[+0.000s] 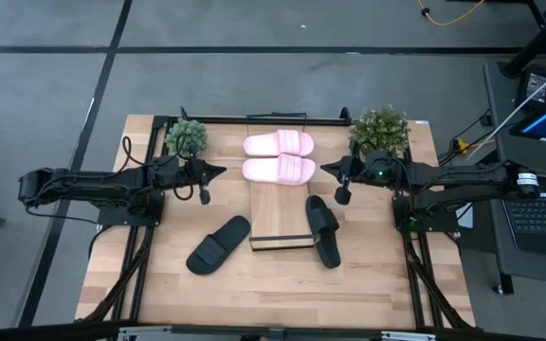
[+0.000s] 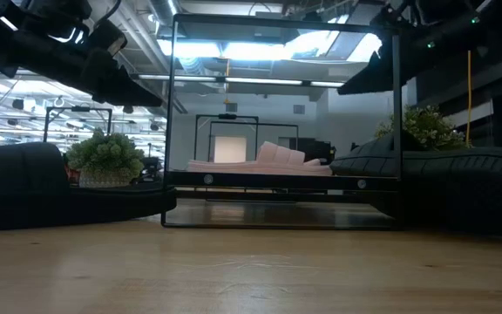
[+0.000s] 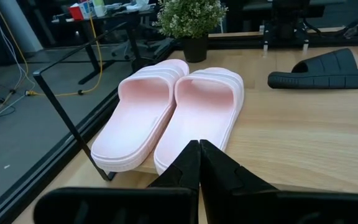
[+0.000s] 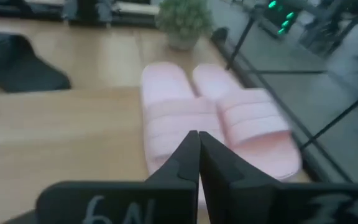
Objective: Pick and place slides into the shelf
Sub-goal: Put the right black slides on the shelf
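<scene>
Slides come first: from the high view you have two pink slides [image 1: 279, 156] lying side by side across the far end of the shelf [image 1: 280, 204], while one black slide [image 1: 218, 244] lies on the tabletop [image 1: 282, 284] left of the shelf's dark front lip and the other black slide [image 1: 323, 230] lies just beside its right edge. So the shelf holds the pink pair only, and I judge the black pair is what you have left. The left gripper [image 1: 218, 170] and right gripper [image 1: 328, 169] hover on either side of the pink pair, holding nothing. Two potted plants [image 1: 187, 135] flank the far end.

From the low view, the pink pair sits behind the black wire frame [image 2: 281, 122], with both arms above.

In the left wrist view, your left gripper's fingers [image 3: 185, 165] are pressed together, empty, pointing at the pink pair.

The right wrist view shows the same: right fingers [image 4: 188, 158] closed, empty, aimed at the pink slides.
</scene>
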{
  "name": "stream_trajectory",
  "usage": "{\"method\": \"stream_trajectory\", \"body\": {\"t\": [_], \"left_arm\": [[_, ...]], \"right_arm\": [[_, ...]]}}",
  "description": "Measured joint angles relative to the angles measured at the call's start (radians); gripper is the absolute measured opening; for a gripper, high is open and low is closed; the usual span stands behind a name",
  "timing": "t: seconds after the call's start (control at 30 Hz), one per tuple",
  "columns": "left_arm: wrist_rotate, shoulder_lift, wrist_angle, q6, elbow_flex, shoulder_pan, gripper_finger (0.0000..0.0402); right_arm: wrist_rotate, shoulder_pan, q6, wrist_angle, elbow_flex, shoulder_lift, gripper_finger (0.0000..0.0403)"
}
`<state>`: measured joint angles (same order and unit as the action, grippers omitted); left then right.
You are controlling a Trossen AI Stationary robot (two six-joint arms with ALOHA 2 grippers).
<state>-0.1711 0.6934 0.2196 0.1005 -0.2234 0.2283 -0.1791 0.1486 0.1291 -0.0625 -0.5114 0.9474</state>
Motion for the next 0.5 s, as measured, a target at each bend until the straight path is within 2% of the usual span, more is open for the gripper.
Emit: {"method": "stream_trajectory", "body": {"t": [0.2, 0.5], "left_arm": [[0.000, 0.000, 0.021, -0.001, 0.000, 0.000, 0.0000], [0.010, 0.000, 0.059, 0.010, 0.000, 0.000, 0.0000]], "right_arm": [[0.144, -0.001, -0.111, 0.053, 0.000, 0.000, 0.0005], [0.148, -0.002, -0.094, -0.001, 0.014, 0.014, 0.0003]]}}
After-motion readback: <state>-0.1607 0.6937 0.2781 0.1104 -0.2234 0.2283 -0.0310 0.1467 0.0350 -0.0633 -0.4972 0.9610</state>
